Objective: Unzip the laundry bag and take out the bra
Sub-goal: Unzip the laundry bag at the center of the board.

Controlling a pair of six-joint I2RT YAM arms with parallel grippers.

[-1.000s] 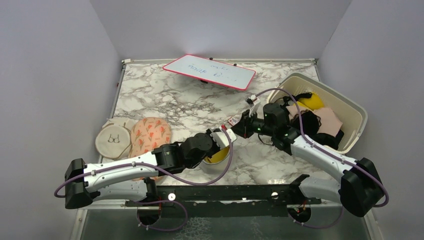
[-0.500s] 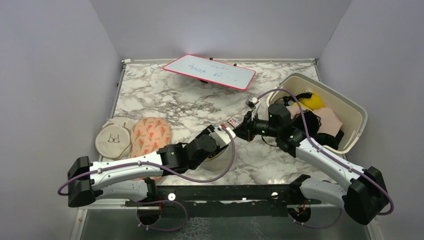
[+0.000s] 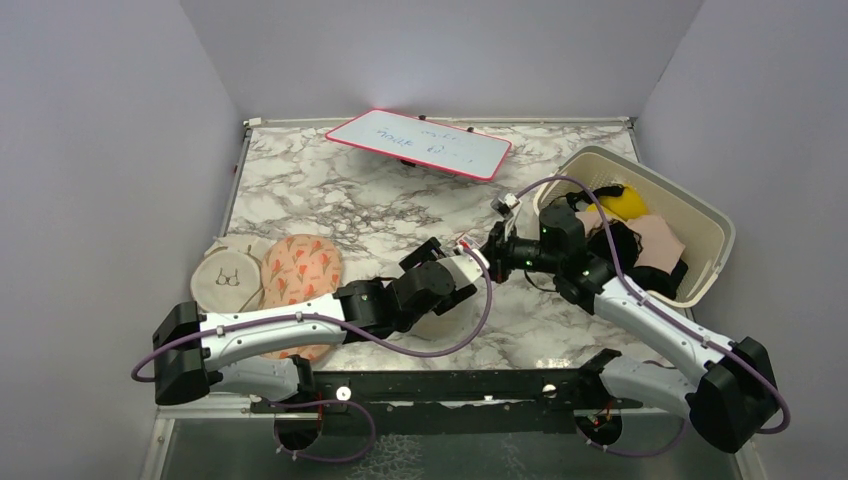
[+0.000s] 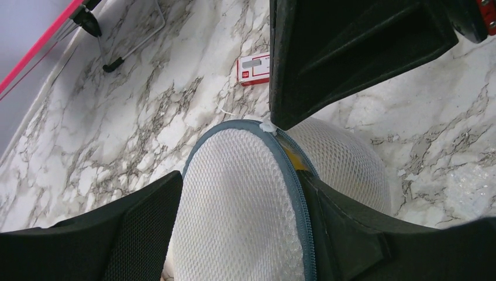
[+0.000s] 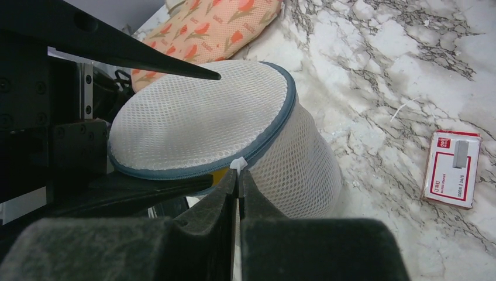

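Judging by how things lay, the job was only partly begun; the laundry bag stood on the marble desk at lower centre of the overhead view, mostly hidden there under the arms.

The left pincer straddled the bag's round mesh top, one finger against either side, closing but not yet gripping it; the right pincer was clenched on the small white zipper pull at the grey-blue trim, at the centre of its own view.

Just beside that pull the trim gaped a little, and a sliver of mustard yellow, most likely the bra, showed in the gap; so the zip looked opened over a short stretch at most, though how far round it ran could not be told.

Left to do, as I read it: draw the pull on round the rim, fold the lid back, and lift the bra out; none of that was done yet.

A small red-and-white box lay on the desk near the bag, at the right of the right wrist view; the orange patterned pouch sat well apart at the left.
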